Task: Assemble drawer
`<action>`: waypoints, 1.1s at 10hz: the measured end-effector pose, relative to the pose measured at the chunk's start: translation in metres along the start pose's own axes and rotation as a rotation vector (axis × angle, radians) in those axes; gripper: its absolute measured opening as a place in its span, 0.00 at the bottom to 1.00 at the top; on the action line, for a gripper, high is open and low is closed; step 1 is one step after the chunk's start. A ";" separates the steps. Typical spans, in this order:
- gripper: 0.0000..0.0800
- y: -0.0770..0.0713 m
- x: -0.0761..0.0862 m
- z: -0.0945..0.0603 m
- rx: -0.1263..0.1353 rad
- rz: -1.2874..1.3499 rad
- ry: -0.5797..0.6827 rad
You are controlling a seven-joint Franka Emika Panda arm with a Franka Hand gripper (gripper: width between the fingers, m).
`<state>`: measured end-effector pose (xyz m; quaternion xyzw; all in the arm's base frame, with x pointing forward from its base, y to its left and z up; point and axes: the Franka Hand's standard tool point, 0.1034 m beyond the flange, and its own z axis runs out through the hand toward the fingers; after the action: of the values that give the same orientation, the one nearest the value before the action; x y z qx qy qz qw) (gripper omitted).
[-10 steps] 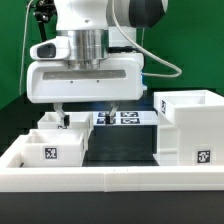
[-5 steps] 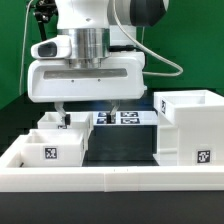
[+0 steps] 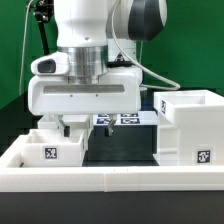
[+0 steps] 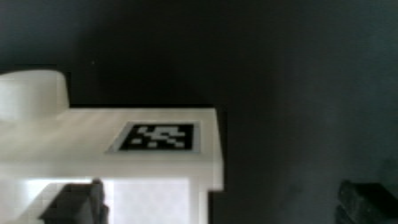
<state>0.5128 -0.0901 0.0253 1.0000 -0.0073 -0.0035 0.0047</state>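
My gripper (image 3: 88, 126) hangs open and empty over the small white drawer boxes at the exterior view's left. One small box (image 3: 48, 150) with a tag stands in front, another (image 3: 50, 119) behind it. The large white drawer case (image 3: 186, 125) stands at the exterior view's right. In the wrist view my gripper (image 4: 221, 204) is open: one finger (image 4: 71, 203) is over a white tagged part (image 4: 157, 140), the other (image 4: 370, 200) over the dark table. A rounded white piece (image 4: 32, 95) adjoins that part.
The marker board (image 3: 124, 118) lies at the back behind the gripper. A long white wall (image 3: 110, 182) runs along the front. A green backdrop stands behind the table.
The gripper has come down. It stays open. The parts have not moved.
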 end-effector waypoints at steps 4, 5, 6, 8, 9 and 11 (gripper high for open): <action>0.81 0.005 -0.004 0.018 -0.015 -0.001 -0.002; 0.81 0.004 -0.004 0.019 -0.017 -0.002 0.000; 0.81 0.004 -0.003 0.019 -0.019 -0.004 0.004; 0.80 0.004 -0.003 0.020 -0.020 -0.003 0.005; 0.80 0.004 -0.003 0.020 -0.020 -0.003 0.005; 0.36 0.004 -0.003 0.020 -0.020 -0.004 0.005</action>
<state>0.5091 -0.0945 0.0056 0.9999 -0.0054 -0.0009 0.0146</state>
